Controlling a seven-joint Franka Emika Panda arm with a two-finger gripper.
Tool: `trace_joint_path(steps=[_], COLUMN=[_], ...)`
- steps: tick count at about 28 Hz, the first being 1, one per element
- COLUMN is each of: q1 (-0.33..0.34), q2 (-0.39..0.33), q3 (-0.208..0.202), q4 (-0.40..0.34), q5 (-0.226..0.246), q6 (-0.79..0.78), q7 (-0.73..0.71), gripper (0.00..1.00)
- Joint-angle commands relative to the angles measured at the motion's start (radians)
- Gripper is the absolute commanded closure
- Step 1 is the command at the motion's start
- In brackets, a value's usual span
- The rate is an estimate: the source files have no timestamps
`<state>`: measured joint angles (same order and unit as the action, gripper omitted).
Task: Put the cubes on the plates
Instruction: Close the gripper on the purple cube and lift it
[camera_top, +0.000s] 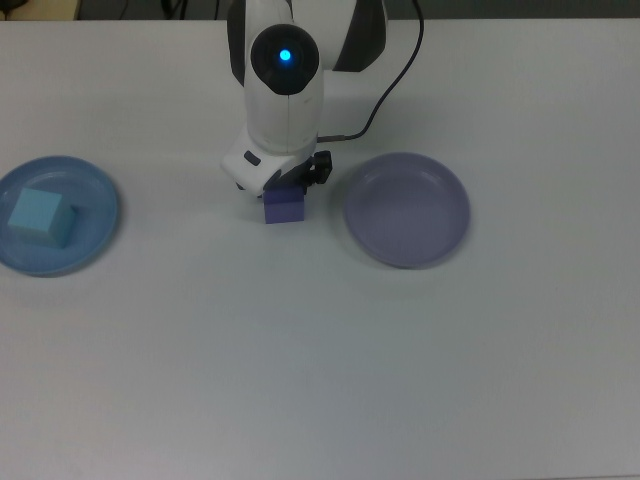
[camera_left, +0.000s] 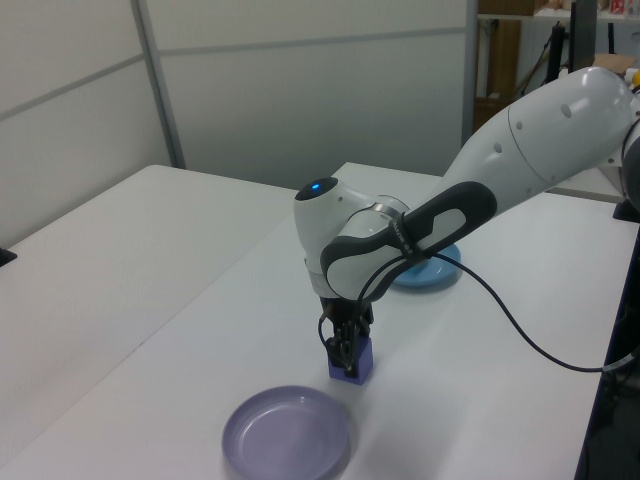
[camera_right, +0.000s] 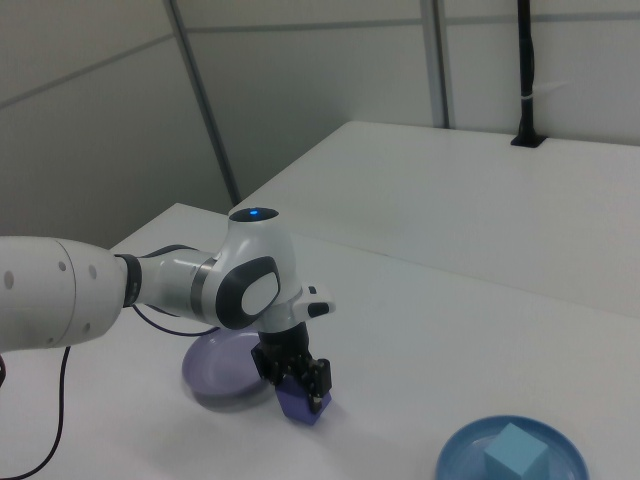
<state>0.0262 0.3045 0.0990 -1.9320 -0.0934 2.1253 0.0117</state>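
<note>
The indigo cube (camera_top: 286, 208) rests on the white table between the two plates. My gripper (camera_left: 346, 352) has come down over it, open, with one finger on each side of the cube (camera_right: 304, 406); the wrist hides the fingers in the top view. The light cyan cube (camera_top: 40, 216) sits on the sky-blue plate (camera_top: 92, 190) at the top view's left. The lavender plate (camera_top: 407, 209) lies bare just to the indigo cube's right in the top view. In the left view my arm hides the cyan cube and part of the blue plate (camera_left: 437, 274).
A black cable (camera_top: 385, 90) runs from the wrist toward the table's far edge in the top view. A grey wall panel (camera_left: 300, 90) stands behind the table in the left view. The white table (camera_top: 320, 380) stretches wide toward the top view's bottom.
</note>
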Motion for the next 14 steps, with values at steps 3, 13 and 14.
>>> trace_joint_path(steps=[3,13,14], q1=[0.001,0.101,0.127], q2=[-0.039,-0.068,-0.068], q3=[-0.005,0.002,0.004], q4=[-0.001,0.163,0.175], q5=[-0.014,0.021,0.021], q6=[0.015,-0.087,-0.085], q7=[0.024,0.089,0.111], gripper=[0.96,0.93,0.93])
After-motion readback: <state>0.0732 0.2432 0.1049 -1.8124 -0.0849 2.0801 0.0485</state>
